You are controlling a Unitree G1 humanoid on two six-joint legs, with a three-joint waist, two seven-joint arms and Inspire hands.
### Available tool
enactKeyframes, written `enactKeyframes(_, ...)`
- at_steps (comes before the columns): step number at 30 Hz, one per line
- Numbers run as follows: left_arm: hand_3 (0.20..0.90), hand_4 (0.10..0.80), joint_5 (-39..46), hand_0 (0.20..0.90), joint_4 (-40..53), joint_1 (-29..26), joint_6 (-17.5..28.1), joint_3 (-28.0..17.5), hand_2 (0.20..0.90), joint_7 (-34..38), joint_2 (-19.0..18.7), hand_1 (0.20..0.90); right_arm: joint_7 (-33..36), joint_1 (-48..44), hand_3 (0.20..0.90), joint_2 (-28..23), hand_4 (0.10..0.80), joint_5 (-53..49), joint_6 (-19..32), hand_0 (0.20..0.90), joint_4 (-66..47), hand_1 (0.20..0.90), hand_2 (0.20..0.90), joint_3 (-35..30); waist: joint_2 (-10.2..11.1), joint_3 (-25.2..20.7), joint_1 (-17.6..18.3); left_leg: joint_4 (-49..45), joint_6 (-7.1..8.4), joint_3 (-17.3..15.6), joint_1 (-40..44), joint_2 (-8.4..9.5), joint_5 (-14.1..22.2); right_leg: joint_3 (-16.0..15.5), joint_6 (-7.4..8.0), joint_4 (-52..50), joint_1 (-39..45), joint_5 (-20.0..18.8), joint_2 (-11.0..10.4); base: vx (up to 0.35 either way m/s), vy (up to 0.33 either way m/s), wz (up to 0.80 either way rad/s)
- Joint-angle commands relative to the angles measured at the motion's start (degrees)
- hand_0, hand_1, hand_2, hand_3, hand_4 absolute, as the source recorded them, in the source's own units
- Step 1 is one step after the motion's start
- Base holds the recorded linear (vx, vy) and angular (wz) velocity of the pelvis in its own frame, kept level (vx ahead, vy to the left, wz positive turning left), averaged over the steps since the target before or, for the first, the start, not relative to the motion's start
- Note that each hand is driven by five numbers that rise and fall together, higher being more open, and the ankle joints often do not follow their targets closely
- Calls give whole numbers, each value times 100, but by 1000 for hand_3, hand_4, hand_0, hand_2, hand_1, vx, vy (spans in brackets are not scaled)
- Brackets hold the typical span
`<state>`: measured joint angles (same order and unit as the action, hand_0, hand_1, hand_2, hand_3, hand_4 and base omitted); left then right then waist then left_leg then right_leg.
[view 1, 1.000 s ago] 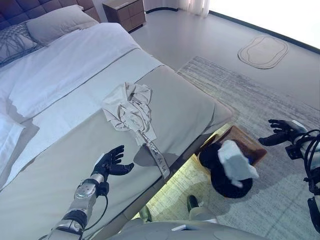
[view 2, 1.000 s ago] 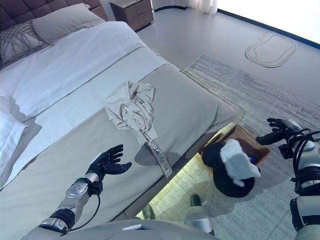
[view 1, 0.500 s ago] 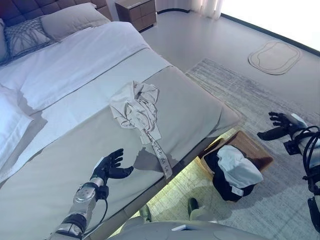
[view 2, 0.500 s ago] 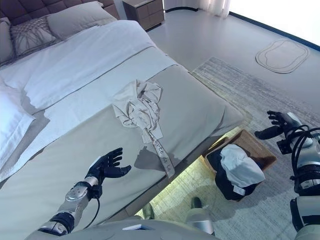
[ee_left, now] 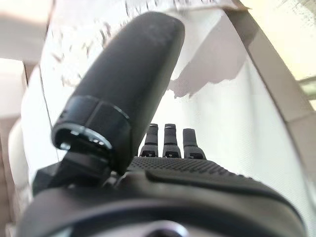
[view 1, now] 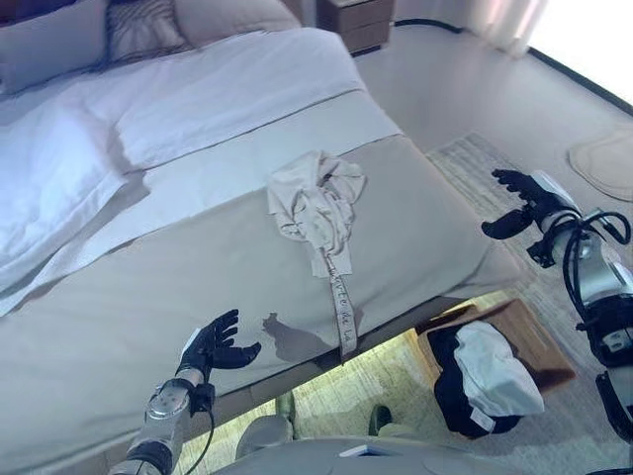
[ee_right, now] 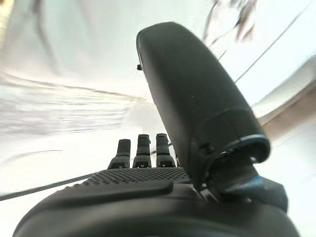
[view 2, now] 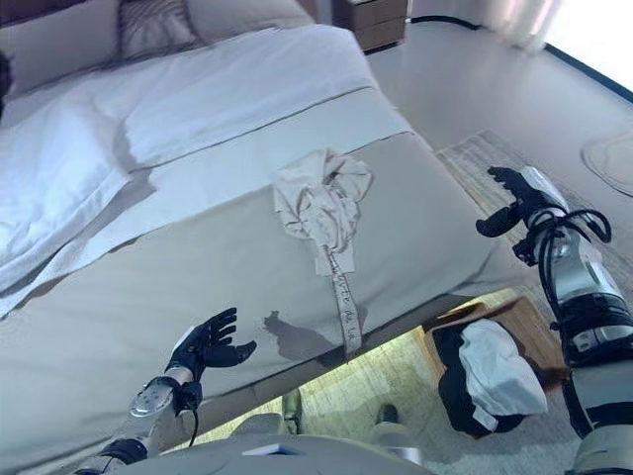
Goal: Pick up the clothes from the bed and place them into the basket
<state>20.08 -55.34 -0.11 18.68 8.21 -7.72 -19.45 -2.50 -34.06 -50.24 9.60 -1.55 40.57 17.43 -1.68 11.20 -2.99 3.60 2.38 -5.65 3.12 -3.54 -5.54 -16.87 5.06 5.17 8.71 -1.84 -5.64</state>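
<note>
Two robot hands are showing, both holding nothing. Left robot hand is hovering over the near part of the bed, fingers spread and relaxed, palm empty; its wrist view is showing straight fingers with only the bedcover past them. Right robot hand is hanging in the air off the bed's foot-end corner, above the rug, fingers loosely extended, thumb out, gripping nothing; its wrist view is likewise showing straight fingers and no cloth.

One crumpled cream garment is lying on the beige bedcover, roughly mid-bed near the foot end, well apart from both hands. A long printed strap or band is trailing from it toward the near edge of the bed and hanging just over that edge.

Basket is sitting on the floor beside the bed's near corner, below the right arm. It is already containing dark clothing with a white piece lying on top.

White sheet is covering the head half of the bed, with pillows at the far end. A wooden nightstand is standing past the bed, and a small pale mat is lying on the floor at the far right.
</note>
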Motion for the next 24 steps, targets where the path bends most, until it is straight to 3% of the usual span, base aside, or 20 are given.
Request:
enactKeyframes(1, 900, 800, -109, 900, 274, -211, 288, -129, 900, 117, -335, 900, 425, -1370, 900, -78, 800, 205, 248, 900, 8, 900, 900, 346, 284, -52, -309, -967, 171, 57, -18, -32, 993, -78, -361, -1471, -473, 961, -200, -11, 51, 40)
enactKeyframes(7, 900, 800, 46, 900, 631, -437, 499, 223, 900, 92, -461, 900, 960, -2672, 900, -190, 800, 330, 48, 900, 442, 900, 900, 1001, -46, 760, -758, -1486, 148, 430, -947, 147, 1006, -357, -551, -2327, -1299, 1233, -400, -196, 53, 37)
enactKeyframes(10, 900, 800, 179, 900, 915, -369, 783, 420, 900, 65, -517, 900, 1355, -3346, 900, -296, 800, 150, -202, 900, 601, 900, 900, 1381, -270, 1265, -984, -2058, 77, 609, -1639, 292, 1025, -501, -713, -3216, -2006, 1396, -631, -134, 68, 25)
enactKeyframes(15, 900, 800, 308, 900, 1303, -231, 970, 579, 900, -12, -590, 900, 1637, -3834, 900, -336, 800, 162, -559, 900, 630, 900, 900, 1542, -373, 1696, -1124, -2739, 18, 548, -2267, 510, 1293, -521, -719, -4056, -2630, 1679, -858, -7, 24, 41)
enactKeyframes(16, 900, 800, 361, 900, 1462, -179, 1086, 654, 900, 6, -608, 900, 1677, -4036, 900, -344, 800, 187, -693, 900, 676, 900, 900, 1618, -418, 1856, -1166, -2952, -50, 508, -2520, 570, 1334, -517, -714, -4362, -2924, 1713, -958, -24, 78, 31)
enactKeyframes(18, 900, 800, 380, 900, 1509, -155, 1108, 678, 900, 16, -606, 900, 1684, -4110, 900, -341, 800, 192, -731, 900, 710, 900, 900, 1673, -424, 1858, -1181, -3044, -72, 485, -2650, 589, 1364, -508, -710, -4467, -3062, 1731, -993, -10, 63, 30)
enactKeyframes(24, 900, 800, 772, 900, 1974, 3, 1367, 667, 900, 229, -706, 900, 1710, -4471, 900, -356, 800, 22, -964, 900, 739, 900, 900, 1904, -608, 1860, -1226, -4048, -283, 310, -4071, 649, 1605, -316, -738, -5460, -4473, 1882, -1161, -29, 43, 7)
